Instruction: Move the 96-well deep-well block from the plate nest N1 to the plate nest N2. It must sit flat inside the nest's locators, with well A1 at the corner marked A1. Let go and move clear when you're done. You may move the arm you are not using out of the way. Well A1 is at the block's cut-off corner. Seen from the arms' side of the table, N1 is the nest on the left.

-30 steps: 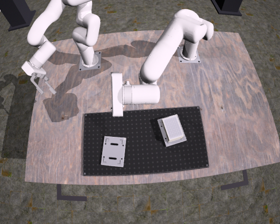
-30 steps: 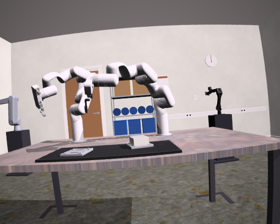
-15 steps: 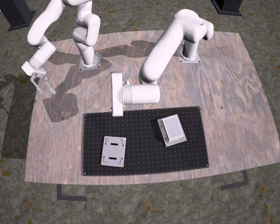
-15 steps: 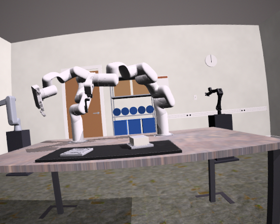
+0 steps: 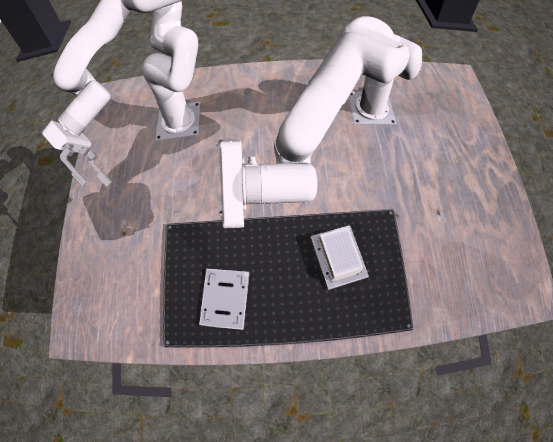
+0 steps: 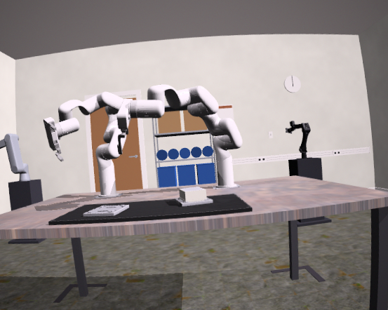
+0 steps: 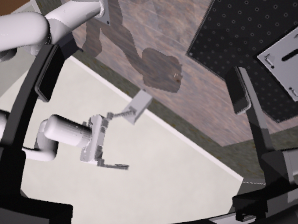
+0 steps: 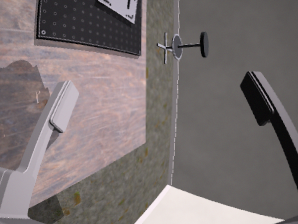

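The left tool [image 5: 232,184] [image 6: 120,151] [image 7: 144,85] and the right tool [image 5: 95,184] [image 6: 59,159] [image 7: 130,140] [image 8: 161,102] are both held raised, released and spread wide (nothing is gripped by either). The 96-well deep-well block [image 5: 342,252] [image 6: 192,195] is carried by plate nest N1 [image 5: 330,285] [image 6: 198,203], while plate nest N2 [image 5: 224,298] [image 6: 104,210] [image 7: 280,65] [image 8: 121,11] is left unoccupied. Both nests are supported by the black perforated board [image 5: 277,280] [image 6: 156,211] [image 7: 225,40] [image 8: 75,25] on the wood-grained table [image 5: 462,200] [image 6: 285,196] [image 7: 195,110] [image 8: 100,100].

The top view hides the fingers of the left gripper [image 5: 232,185] [image 6: 121,144] [image 7: 144,82] beneath its body, the deep-well block [image 5: 342,252] [image 6: 192,196] covers most of nest N1 [image 5: 324,268] [image 6: 195,203], its wells are too small to single out A1, and both wrist views crop nest N2 [image 5: 224,299] [image 6: 106,210] [image 7: 279,74] [image 8: 120,10] at their edges.
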Motion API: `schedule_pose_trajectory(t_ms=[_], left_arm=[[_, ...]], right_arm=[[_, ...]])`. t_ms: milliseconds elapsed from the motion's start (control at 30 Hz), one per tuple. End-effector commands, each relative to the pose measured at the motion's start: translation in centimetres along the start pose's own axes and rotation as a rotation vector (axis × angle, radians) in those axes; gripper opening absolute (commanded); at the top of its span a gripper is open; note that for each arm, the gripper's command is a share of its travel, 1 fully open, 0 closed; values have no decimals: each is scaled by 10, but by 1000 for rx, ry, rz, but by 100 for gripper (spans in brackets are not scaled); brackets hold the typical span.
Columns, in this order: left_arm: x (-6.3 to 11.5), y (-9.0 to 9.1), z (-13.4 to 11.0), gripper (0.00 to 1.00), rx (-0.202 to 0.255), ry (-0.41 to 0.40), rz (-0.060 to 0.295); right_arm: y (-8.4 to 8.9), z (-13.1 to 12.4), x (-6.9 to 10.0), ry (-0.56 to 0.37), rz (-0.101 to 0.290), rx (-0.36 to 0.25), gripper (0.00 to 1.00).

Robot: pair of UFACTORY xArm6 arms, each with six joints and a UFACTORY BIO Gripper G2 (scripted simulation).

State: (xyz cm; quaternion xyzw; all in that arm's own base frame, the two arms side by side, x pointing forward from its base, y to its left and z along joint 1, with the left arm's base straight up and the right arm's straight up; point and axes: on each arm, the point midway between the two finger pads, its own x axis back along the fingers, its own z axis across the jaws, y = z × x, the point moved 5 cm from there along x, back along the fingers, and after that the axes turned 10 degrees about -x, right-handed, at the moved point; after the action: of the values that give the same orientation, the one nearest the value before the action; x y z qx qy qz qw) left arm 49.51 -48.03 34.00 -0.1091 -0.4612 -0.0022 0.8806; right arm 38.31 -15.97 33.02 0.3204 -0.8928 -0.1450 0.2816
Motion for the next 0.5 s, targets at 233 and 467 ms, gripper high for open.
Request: schedule_pose_trajectory(t_ms=[233,467], left_arm=[[11,6,8,100,44,-24,3],[19,11,14,100,82,-42,4]], right_arm=[[0,-2,1,-1,1,3,100],[0,-2,1,-1,1,3,100]])
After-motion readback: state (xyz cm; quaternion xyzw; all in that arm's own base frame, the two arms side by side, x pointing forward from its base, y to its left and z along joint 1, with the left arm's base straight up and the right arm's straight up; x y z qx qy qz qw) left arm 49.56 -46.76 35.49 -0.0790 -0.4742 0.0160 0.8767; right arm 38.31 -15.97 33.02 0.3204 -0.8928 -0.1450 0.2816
